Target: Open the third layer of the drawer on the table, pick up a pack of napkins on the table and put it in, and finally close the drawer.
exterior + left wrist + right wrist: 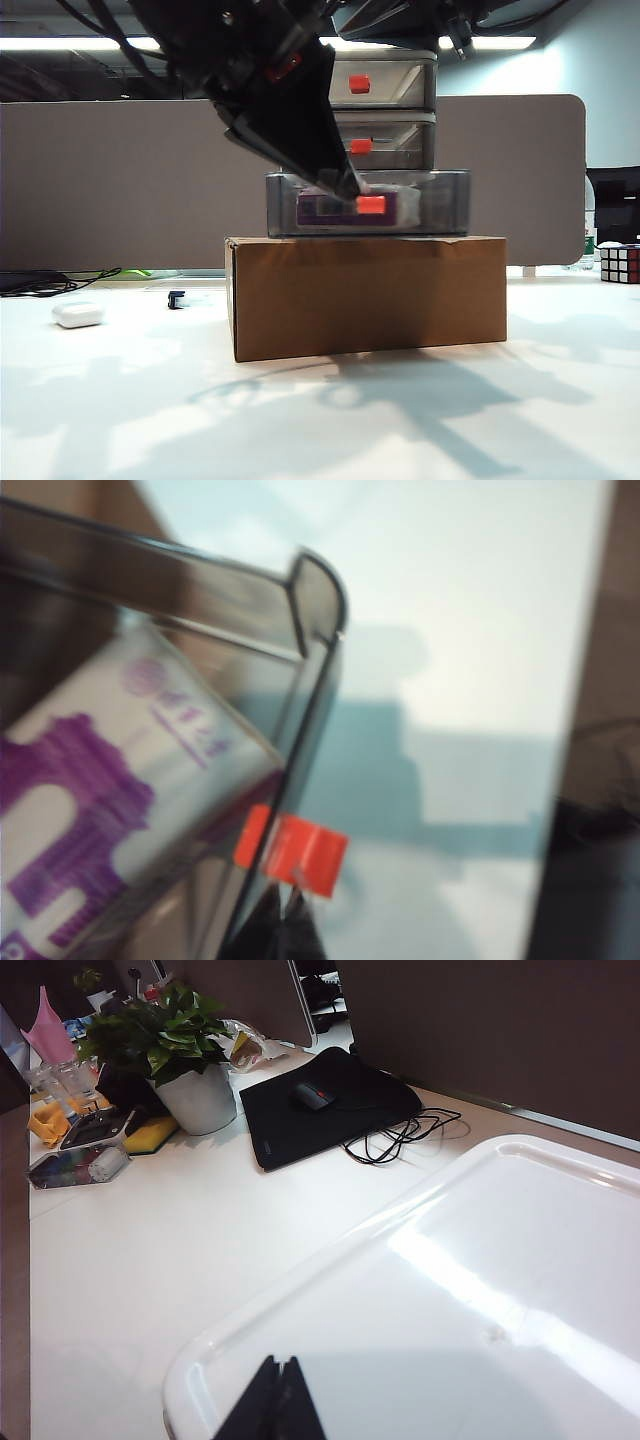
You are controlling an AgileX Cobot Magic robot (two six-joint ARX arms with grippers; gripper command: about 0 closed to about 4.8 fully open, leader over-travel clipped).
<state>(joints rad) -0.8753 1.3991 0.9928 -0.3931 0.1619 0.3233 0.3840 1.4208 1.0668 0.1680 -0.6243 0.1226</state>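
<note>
The drawer (385,110) stands on a brown cardboard box (365,295). Its third layer (440,205) is pulled out toward the camera, and the pack of napkins (325,208) lies inside it, purple and white (110,780). My left gripper (352,190) is shut, with its tips (285,898) right at the red-orange handle (292,852) on the tray's front; nothing is held between the fingers. My right gripper (278,1362) is shut and empty just above the unit's white top (480,1300). In the exterior view only that arm's dark body shows above the unit.
On the white table (300,420) lie a small white rounded case (77,315) and a small black item (176,299) at the left. A Rubik's cube (620,263) sits at the far right. To the left of the unit are a potted plant (190,1070) and a black pad (330,1105).
</note>
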